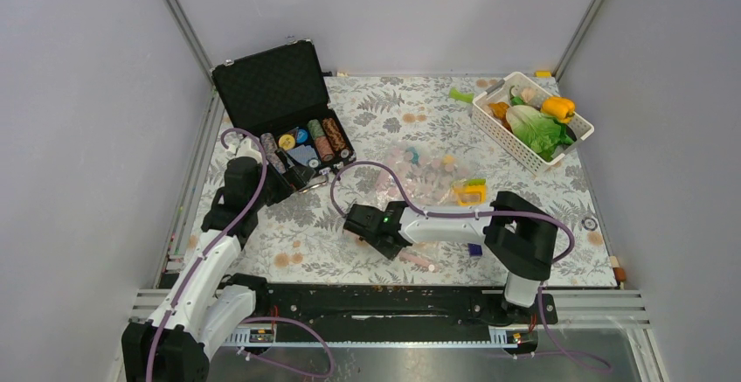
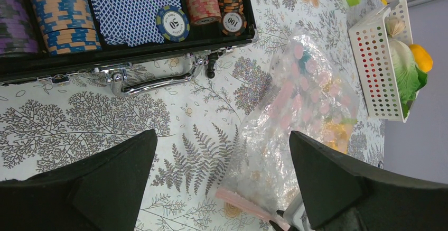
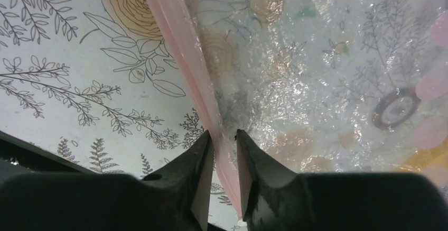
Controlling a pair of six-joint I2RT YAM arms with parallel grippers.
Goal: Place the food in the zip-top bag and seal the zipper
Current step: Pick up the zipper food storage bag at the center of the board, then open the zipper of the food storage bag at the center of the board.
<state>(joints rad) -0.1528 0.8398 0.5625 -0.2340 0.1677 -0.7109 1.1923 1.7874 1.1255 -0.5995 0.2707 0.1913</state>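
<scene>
Right fingers: the right fingers [image 3: 195, 173] are nearly closed, pinching the zipper [image 3: 174, 40] between them. From where I stand the arm reaches across toward 9 o'clock, low over the bench [image 1: 384, 111].
Left fingers: the left fingers [image 2: 116, 173] are spread wide with nothing between them, hovering over the patterned cloth just in front of the chip case [image 1: 280, 93].
Zip-top bag: the zip-top bag [image 1: 428, 172] lies flat and crinkled in the middle of the bench, clear with pale pink dots, between the case and the basket [image 1: 524, 150].
Zipper: the pink strip runs along the bag's 6 o'clock edge, nearest the arms. The pinched stretch lies flat against the cloth, and I cannot tell from here whether it is pressed shut.
Food: the yellow-orange bell pepper [image 1: 557, 107] and the green lettuce leaf [image 1: 533, 128] sit in the basket with a few smaller pieces, well apart from the bag.
Basket: white lattice plastic, standing at 1 o'clock in the far corner.
Green piece: a light green piece [image 1: 460, 95] lies on the cloth just beside the basket's 10 o'clock corner. What it is I cannot tell.
Chip case: black, lid up, at 10 o'clock, with rows of poker chips and a deck of cards inside.
Yellow block: a yellow block [image 1: 470, 193] shows at the bag's 4 o'clock corner. Whether it is inside the plastic or beside it is unclear.
</scene>
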